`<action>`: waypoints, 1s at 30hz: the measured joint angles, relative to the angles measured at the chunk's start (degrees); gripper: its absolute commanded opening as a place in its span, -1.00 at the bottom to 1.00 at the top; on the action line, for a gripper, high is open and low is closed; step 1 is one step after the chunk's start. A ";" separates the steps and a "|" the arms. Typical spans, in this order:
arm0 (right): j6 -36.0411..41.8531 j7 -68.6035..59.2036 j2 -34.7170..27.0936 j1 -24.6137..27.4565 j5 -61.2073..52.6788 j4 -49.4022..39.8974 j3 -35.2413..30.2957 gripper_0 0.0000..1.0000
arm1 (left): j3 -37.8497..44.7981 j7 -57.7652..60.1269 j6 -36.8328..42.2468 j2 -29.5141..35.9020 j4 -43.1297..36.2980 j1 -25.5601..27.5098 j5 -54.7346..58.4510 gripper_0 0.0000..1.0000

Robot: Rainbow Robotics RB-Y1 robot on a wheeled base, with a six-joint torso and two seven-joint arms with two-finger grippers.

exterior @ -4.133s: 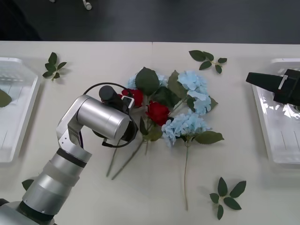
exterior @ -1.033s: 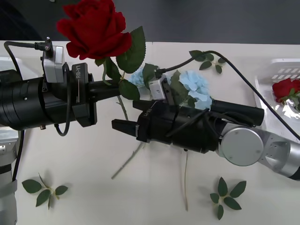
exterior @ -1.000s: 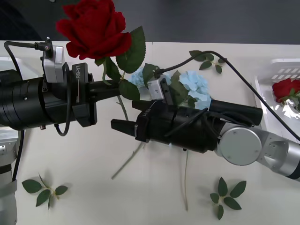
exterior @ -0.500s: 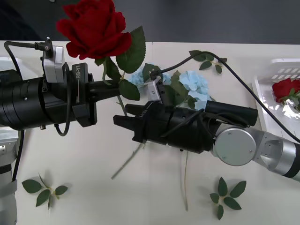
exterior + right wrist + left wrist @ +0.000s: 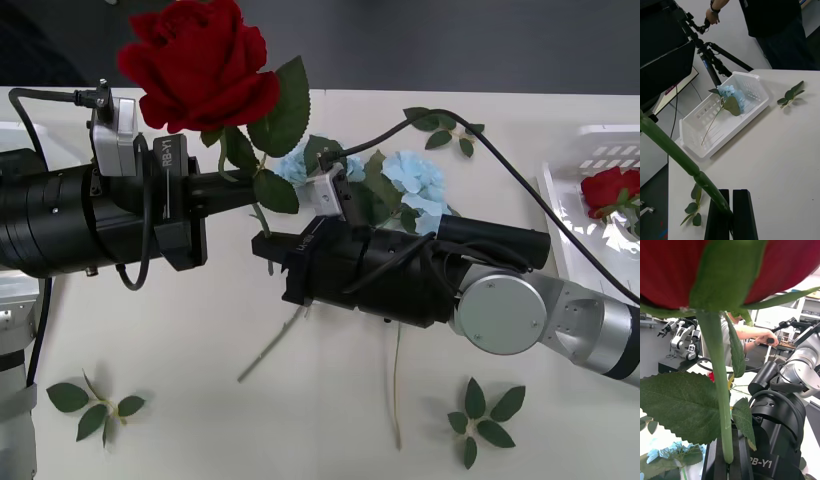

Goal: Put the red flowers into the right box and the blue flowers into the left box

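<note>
Above the middle of the bench, the left gripper [image 5: 238,190] holds a rose [image 5: 200,62] by its stem, the bloom standing upright and high over the surface. Its black fingers [image 5: 713,455] are closed on the stem just under the leaves. The right gripper [image 5: 262,247] reaches across from the right edge and meets the same stem lower down; its fingers [image 5: 741,213] are pressed together with the green stem [image 5: 681,159] caught between them. On the bench behind the two arms lie the blue flowers [image 5: 412,190] with their broad leaves, near the far middle. The right box [image 5: 590,140] sits at the right edge and has one rose [image 5: 608,188] inside it. The left box [image 5: 752,82] stands at the left edge, and one blue flower [image 5: 730,98] lies in it. Loose leaf sprigs [image 5: 485,415] are scattered near the front edge and the far edge.
</note>
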 measured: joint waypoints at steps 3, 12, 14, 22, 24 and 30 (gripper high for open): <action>-0.02 0.00 0.00 0.00 0.00 0.00 0.00 -1.00 | 0.00 0.00 0.00 0.00 0.00 0.00 0.00 0.79; -0.90 0.00 -0.01 0.00 -0.66 0.03 0.00 -1.00 | 0.00 0.00 0.00 0.00 0.00 0.00 0.00 1.00; -0.90 0.00 -0.04 0.00 -1.32 0.03 0.00 -1.00 | 0.00 0.00 0.00 0.00 0.00 0.00 0.00 1.00; -2.40 0.00 -3.83 0.00 -6.66 -1.24 -0.01 -1.00 | 0.00 0.00 0.00 0.00 0.00 0.00 0.00 1.00; -2.43 0.00 -6.66 0.03 -9.61 -3.02 -0.01 -1.00 | 0.00 0.00 0.00 0.00 0.00 0.00 0.00 1.00; -2.34 0.00 -16.51 2.66 -14.74 -9.98 -2.06 -1.00 | 0.00 0.00 0.01 0.00 0.00 0.01 0.00 1.00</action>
